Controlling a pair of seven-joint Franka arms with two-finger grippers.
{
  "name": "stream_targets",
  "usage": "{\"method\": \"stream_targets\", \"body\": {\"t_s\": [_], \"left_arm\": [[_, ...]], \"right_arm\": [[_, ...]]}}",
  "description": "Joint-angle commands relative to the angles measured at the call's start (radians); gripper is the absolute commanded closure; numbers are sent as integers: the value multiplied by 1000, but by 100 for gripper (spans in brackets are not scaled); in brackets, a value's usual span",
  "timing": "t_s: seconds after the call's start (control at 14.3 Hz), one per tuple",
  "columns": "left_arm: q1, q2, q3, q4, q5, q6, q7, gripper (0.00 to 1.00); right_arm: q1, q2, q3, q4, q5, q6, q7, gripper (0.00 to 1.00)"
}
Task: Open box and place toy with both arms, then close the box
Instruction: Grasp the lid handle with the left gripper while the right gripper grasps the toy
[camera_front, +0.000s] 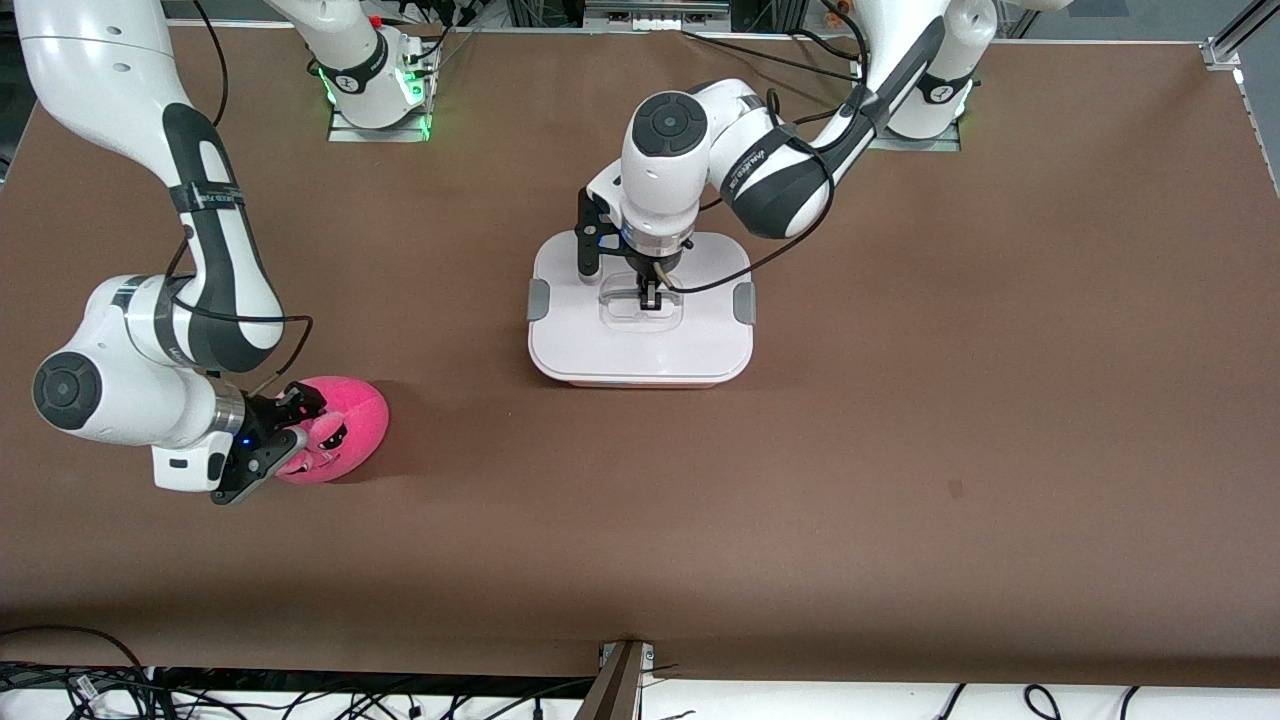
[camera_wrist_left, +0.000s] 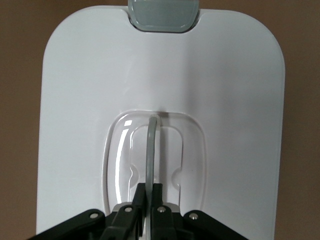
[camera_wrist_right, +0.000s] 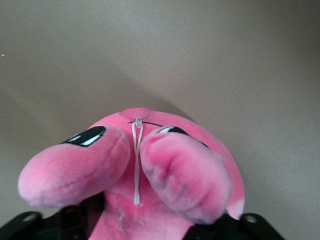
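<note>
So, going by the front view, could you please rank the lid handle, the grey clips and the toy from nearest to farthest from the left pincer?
1. Lid handle: pinched in the left pincer, mid-lid.
2. Grey clips: at the lid's two ends, too close to call.
3. Toy: at the right arm's end, in the right pincer.

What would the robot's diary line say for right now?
left pincer: shut on lid handle | box: lid on | right pincer: closing on toy | toy: at the table's right-arm end
</note>
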Motion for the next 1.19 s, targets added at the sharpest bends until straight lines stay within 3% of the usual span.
{"method": "stream_targets", "body": {"t_s": [0.0, 0.14, 0.42, 0.7, 0.91, 1.12], "left_arm": [[-9, -93, -1, 17, -28, -86, 6, 100], [1, -149, -11, 20, -76, -156, 3, 100], [74, -260, -11, 58, -84, -419, 16, 100], [152, -277, -7, 142, -82, -643, 26, 100], [249, -277, -6, 216, -82, -758, 200, 100], [368, -277, -3, 216, -67, -792, 453, 100]], "right_arm": [[11, 1, 5, -14, 37, 16, -5, 100], [14, 0, 10, -9, 114, 13, 5, 100], [14, -28, 11, -3, 124, -18, 1, 100], [19, -97, 53, 35, 125, -220, -4, 100], [20, -112, 88, 113, 121, -371, -7, 100], [26, -112, 142, 201, 111, -519, -41, 100]]}}
